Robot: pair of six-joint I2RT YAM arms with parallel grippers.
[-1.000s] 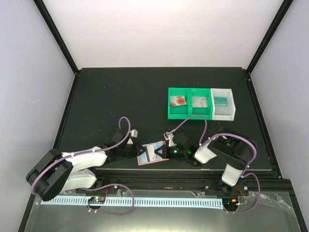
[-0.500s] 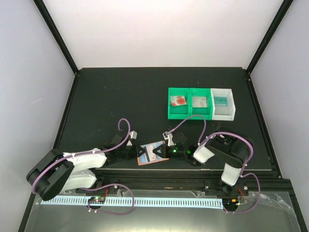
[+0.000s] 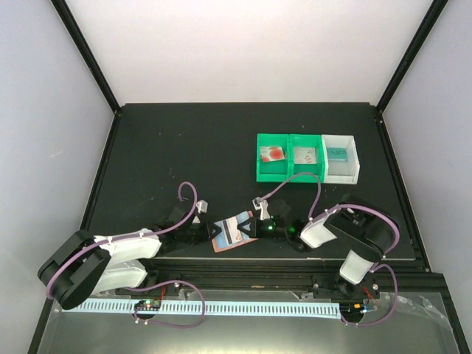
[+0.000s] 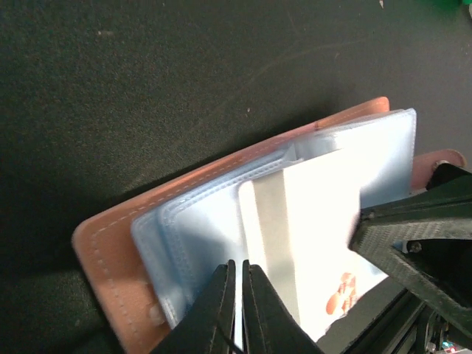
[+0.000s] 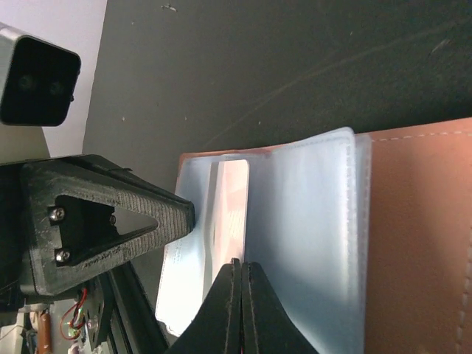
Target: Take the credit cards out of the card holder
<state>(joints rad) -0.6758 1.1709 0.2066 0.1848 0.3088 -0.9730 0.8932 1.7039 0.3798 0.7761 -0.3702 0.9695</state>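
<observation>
The salmon-pink card holder (image 3: 220, 247) lies open near the table's front edge, between my two grippers. The left wrist view shows its pink cover (image 4: 103, 251) and pale blue pockets. A whitish credit card (image 4: 317, 221) with a grey stripe and reddish marks sticks partly out of a pocket. My left gripper (image 4: 240, 274) is shut on the edge of a blue pocket sleeve, right beside the card. In the right wrist view my right gripper (image 5: 241, 267) is shut on the card's (image 5: 234, 195) edge, with the holder's cover (image 5: 420, 243) to the right. From above, the left gripper (image 3: 211, 231) and right gripper (image 3: 252, 227) flank the holder.
A green two-part bin (image 3: 288, 175) and a white bin (image 3: 357, 164) stand side by side at the back right, each part holding a card. The table's front edge and rail run just below the holder.
The right arm has drawn back slightly to the right. The holder has shifted and tilted a little between the grippers. The left gripper has stayed at the holder's left side.
</observation>
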